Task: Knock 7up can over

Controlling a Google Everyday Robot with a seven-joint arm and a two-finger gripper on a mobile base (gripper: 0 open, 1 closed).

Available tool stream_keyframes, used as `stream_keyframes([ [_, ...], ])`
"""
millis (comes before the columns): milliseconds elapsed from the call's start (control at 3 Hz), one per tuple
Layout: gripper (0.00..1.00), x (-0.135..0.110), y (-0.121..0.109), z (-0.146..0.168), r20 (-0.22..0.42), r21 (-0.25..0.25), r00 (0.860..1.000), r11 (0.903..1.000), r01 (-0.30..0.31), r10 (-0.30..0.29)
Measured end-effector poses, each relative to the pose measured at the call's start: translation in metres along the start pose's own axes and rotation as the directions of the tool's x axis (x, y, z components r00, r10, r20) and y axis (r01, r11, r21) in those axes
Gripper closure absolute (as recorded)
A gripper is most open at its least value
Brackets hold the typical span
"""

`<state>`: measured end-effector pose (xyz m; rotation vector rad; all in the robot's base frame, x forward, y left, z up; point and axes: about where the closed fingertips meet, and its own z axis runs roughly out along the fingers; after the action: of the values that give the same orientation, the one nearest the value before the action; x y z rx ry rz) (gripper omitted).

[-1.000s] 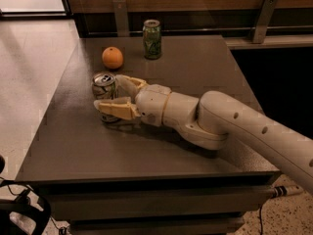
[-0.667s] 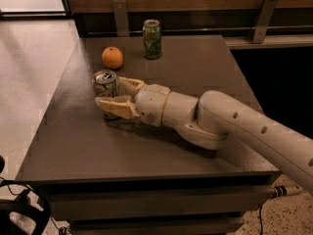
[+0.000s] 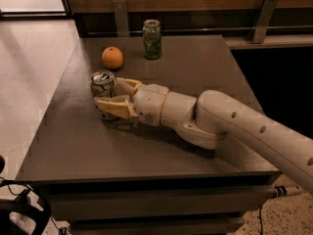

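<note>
The 7up can (image 3: 102, 83), pale silver with a shiny top, stands upright on the left part of the dark table (image 3: 195, 62). My gripper (image 3: 109, 93) reaches in from the right, low over the table, and is closed around the can. Its near finger (image 3: 113, 106) lies in front of the can's lower part. Its far finger (image 3: 128, 85) lies just behind and to the right of the can. The can's base shows just below the near finger.
An orange (image 3: 112, 58) sits behind the can. A darker green can (image 3: 152, 38) stands at the table's back edge. A wooden wall with metal brackets (image 3: 264, 16) runs behind the table. The table's left edge is close to the can.
</note>
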<state>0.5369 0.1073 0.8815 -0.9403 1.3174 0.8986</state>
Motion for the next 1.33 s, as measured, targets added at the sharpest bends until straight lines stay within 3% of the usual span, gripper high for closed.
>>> stream_keyframes([
  [667,1.0,0.0,-0.003,0.0,-0.018,-0.003,1.0,1.0,-0.007,0.007],
  [1333,1.0,0.003,-0.019,-0.025,-0.106,0.02,0.994,0.9993,-0.033,0.035],
])
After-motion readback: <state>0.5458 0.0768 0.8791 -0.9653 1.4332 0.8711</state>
